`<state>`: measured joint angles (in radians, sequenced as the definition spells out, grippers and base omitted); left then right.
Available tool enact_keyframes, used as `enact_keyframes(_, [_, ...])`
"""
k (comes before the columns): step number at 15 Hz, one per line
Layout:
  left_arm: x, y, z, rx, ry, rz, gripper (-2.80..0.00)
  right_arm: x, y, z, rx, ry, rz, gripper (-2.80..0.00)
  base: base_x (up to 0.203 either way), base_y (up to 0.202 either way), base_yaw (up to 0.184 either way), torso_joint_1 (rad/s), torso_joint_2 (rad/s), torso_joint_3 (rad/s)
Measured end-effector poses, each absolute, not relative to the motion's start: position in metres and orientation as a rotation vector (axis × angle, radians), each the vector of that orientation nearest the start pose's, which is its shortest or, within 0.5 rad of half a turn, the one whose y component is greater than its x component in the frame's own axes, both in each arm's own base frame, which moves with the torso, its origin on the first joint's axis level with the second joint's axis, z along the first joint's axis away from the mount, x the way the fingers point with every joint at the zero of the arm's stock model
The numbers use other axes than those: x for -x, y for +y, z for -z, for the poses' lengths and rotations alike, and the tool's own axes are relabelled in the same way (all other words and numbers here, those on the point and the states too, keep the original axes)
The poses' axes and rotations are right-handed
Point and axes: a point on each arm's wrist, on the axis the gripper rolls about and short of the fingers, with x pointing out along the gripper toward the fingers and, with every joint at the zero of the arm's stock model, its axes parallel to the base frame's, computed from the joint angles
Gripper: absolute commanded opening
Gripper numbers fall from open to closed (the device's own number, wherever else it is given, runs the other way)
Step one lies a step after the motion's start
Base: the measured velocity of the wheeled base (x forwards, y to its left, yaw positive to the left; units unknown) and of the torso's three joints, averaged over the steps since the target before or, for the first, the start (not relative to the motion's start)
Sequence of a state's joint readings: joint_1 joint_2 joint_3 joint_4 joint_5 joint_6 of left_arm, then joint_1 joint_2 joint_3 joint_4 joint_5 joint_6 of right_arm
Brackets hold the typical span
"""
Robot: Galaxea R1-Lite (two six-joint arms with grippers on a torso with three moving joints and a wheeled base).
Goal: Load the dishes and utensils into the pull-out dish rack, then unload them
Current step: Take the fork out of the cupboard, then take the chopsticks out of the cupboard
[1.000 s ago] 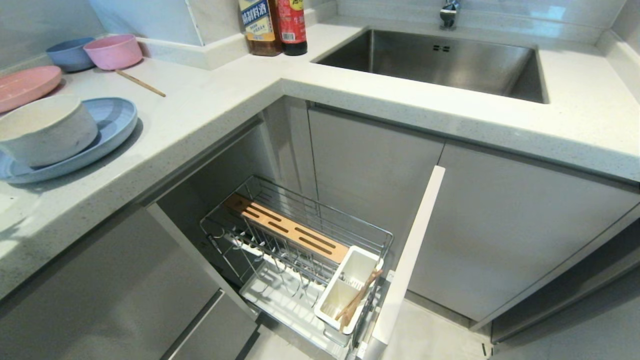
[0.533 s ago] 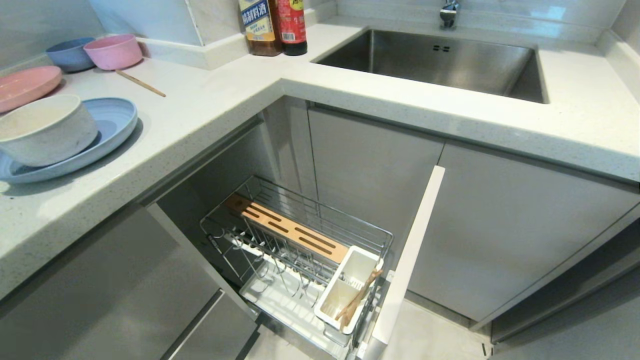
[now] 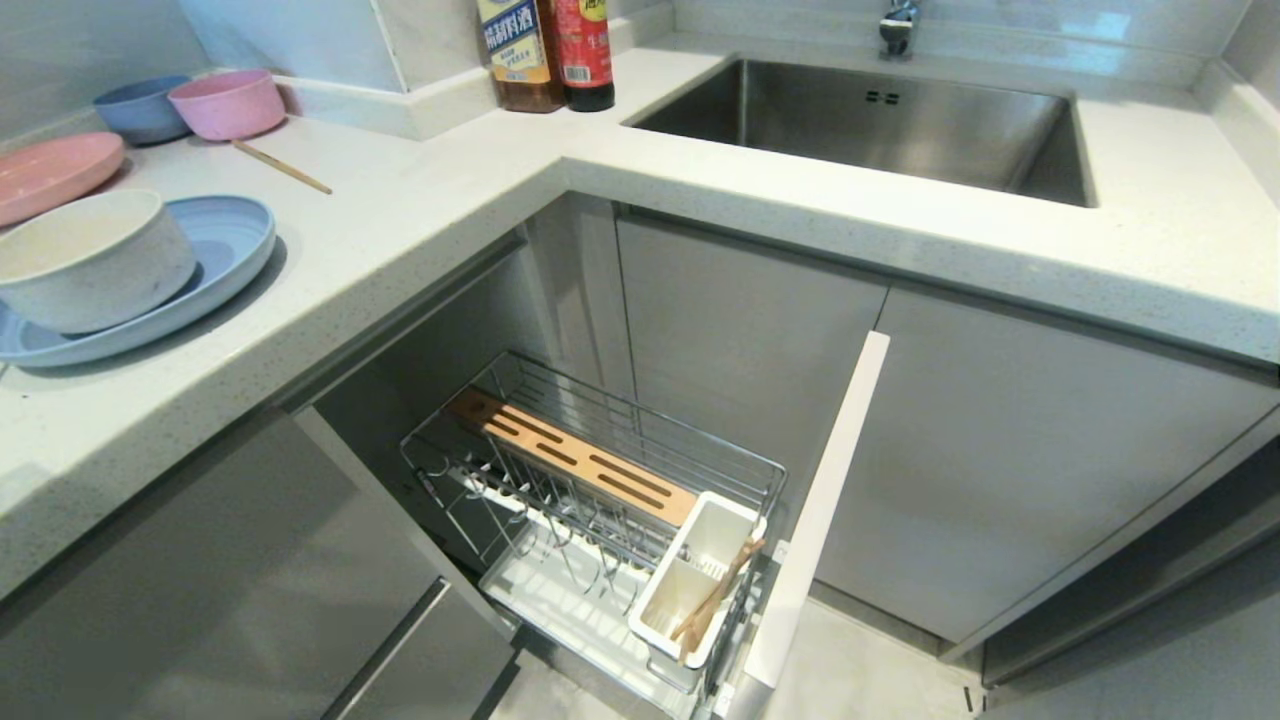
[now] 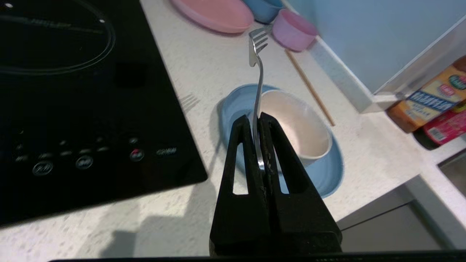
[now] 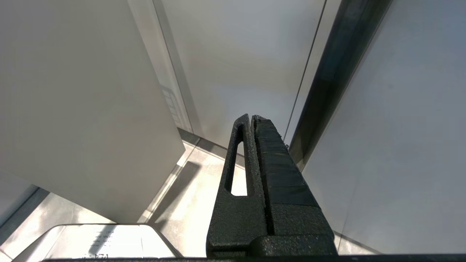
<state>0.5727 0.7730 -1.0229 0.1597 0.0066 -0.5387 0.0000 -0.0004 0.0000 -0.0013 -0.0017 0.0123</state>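
In the left wrist view my left gripper (image 4: pixel 257 118) is shut on the handle of the grey metal fork (image 4: pixel 259 80), held above the counter with the tines pointing away. Below it the cream bowl (image 4: pixel 295 123) sits on the pale blue plate (image 4: pixel 327 174). The head view shows the same bowl (image 3: pixel 90 260) and plate (image 3: pixel 225 240) at the left of the counter. One chopstick (image 3: pixel 282 167) lies behind them. The pull-out dish rack (image 3: pixel 600 480) stands open, with another chopstick (image 3: pixel 715 600) leaning in its white utensil cup (image 3: pixel 690 590). My right gripper (image 5: pixel 252 117) is shut and empty, low beside the cabinet fronts.
A pink plate (image 3: pixel 50 175), a pink bowl (image 3: pixel 228 103) and a blue bowl (image 3: pixel 140 108) stand at the far left. Two bottles (image 3: pixel 545 50) stand by the sink (image 3: pixel 870 120). A black hob (image 4: pixel 72 109) borders the dishes. The rack's narrow front panel (image 3: pixel 815 520) juts out.
Dishes, chopsticks and rack have kept their places in the head view. Only the light and shadow on the counter's near left edge has shifted.
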Motion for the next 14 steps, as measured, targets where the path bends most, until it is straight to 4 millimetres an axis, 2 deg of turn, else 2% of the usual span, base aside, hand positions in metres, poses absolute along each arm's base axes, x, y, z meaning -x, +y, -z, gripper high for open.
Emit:
enact_keyframes(4, [-0.029, 0.020, -0.297, 0.458, -0.317, -0.535, -2.80, 0.023, 0.000, -0.076, -0.012, -0.002, 0.002, -2.80, 0.000, 0.000, 0.000, 0.000, 0.00, 0.000])
enact_keyframes(6, [-0.029, 0.020, -0.287, 0.435, -0.363, -0.509, -2.80, 0.023, 0.000, -0.076, -0.012, -0.002, 0.002, -2.80, 0.000, 0.000, 0.000, 0.000, 0.00, 0.000])
enact_keyframes(9, [-0.035, 0.024, -0.285, 0.427, -0.385, -0.485, -2.80, 0.023, 0.000, -0.076, -0.012, -0.002, 0.002, -2.80, 0.000, 0.000, 0.000, 0.000, 0.00, 0.000])
enact_keyframes(14, [-0.055, 0.039, -0.287, 0.456, -0.353, -0.499, -2.80, 0.023, 0.000, -0.076, -0.012, -0.002, 0.002, -2.80, 0.000, 0.000, 0.000, 0.000, 0.00, 0.000])
